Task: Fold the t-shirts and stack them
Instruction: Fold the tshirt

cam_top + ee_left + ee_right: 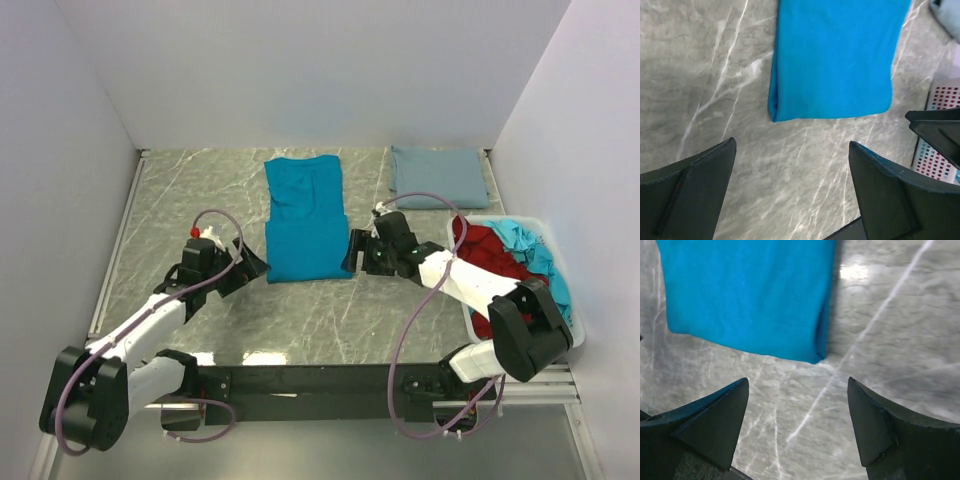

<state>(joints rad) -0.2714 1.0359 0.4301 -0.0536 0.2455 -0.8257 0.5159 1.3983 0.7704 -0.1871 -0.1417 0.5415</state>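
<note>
With my left gripper (792, 145) and right gripper (798, 381) both spread and empty beside the near corners of the flat-lying teal-blue t-shirt (303, 215), pinching only its top layer could skew the fold.

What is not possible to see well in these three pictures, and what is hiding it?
1. Top view: the right arm covers part of the white bin, so the piled shirts inside cannot be counted.
2. Both wrist views: the top edge cuts off the far part of the teal-blue shirt.
3. Left wrist view: the frame edge cuts off the grey-blue shirt; only a corner shows.
</note>
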